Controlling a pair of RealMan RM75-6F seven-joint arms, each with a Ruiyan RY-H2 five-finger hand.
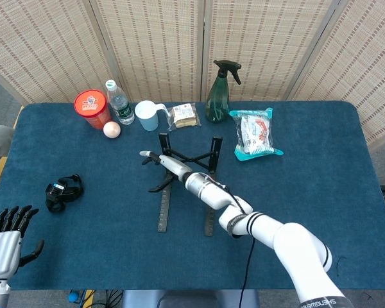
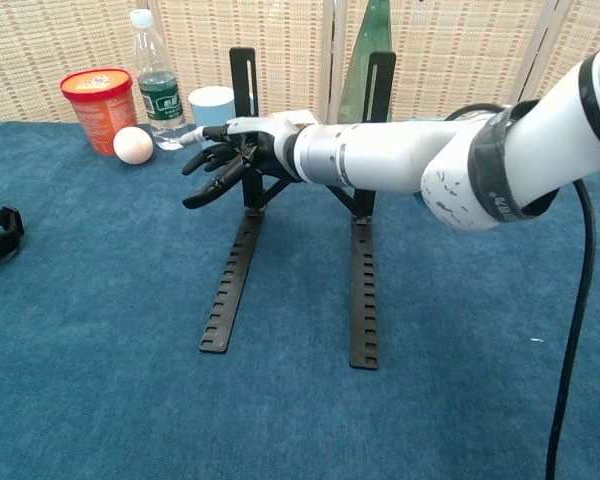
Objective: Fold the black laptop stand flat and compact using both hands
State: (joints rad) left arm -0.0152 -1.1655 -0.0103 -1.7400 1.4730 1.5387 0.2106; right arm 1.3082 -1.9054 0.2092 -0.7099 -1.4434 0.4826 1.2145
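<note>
A blue-carpeted bench (image 1: 321, 192) stands before woven wicker screens (image 1: 154, 45). The black metal laptop stand (image 1: 208, 192) sits unfolded mid-bench. The right hand (image 1: 159, 167) spreads its fingers by the stand's left upright, gripping nothing; the left hand (image 1: 6, 234) rests open at the near left edge.
</note>
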